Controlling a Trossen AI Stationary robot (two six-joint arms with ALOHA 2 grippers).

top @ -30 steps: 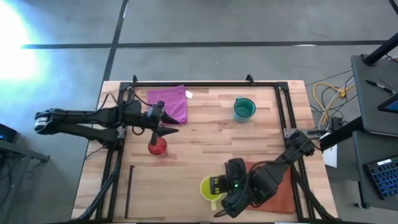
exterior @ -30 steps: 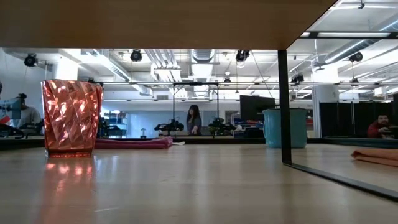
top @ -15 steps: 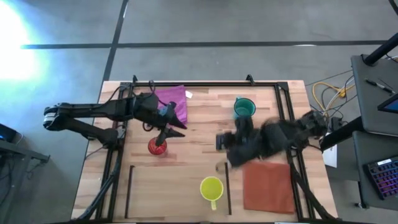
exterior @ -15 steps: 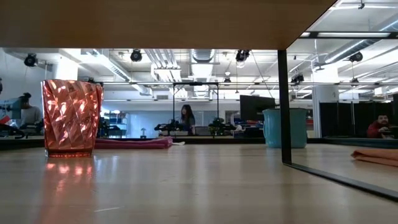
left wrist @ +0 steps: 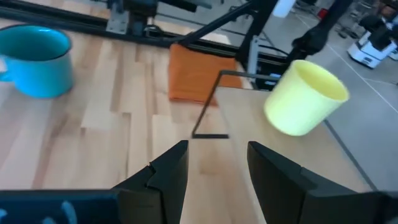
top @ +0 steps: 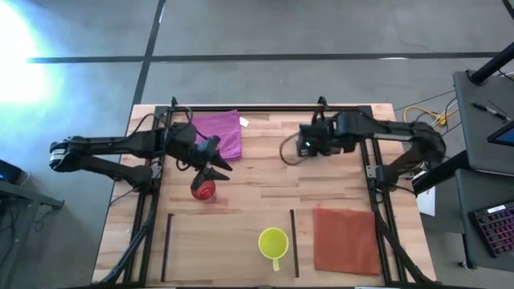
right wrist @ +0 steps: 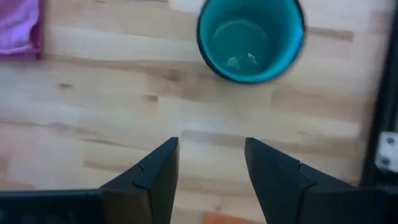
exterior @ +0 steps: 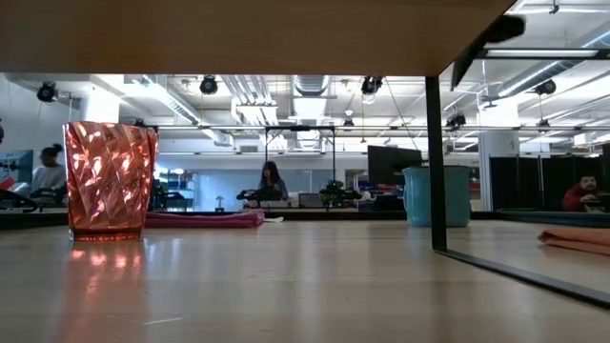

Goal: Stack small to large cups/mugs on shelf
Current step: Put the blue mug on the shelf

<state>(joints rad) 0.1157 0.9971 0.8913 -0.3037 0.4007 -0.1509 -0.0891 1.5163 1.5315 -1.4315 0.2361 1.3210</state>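
Note:
The red-orange cup (top: 203, 190) stands upright on its base at the table's left; it also shows in the low view (exterior: 108, 181). My left gripper (top: 219, 171) hovers open just beside and above it, touching nothing. The yellow mug (top: 273, 242) stands on the pale shelf patch between two black strips (top: 293, 241), handle toward the near edge; it also shows in the left wrist view (left wrist: 305, 96). The teal mug (right wrist: 252, 38) stands upright at the far right. My right gripper (right wrist: 211, 168) is open above the table beside it. In the high view my right arm (top: 321, 140) hides this mug.
A magenta cloth (top: 221, 132) lies at the far left. A rust-brown mat (top: 345, 241) lies at the near right. A black frame rail (top: 265, 107) runs round the table. Bare planks show in the middle. People stand in the room beyond (exterior: 270, 181).
My right gripper has swung from the yellow mug at the near edge up and across to the far edge, and now hangs by the teal mug. The yellow mug stays upright between the black strips.

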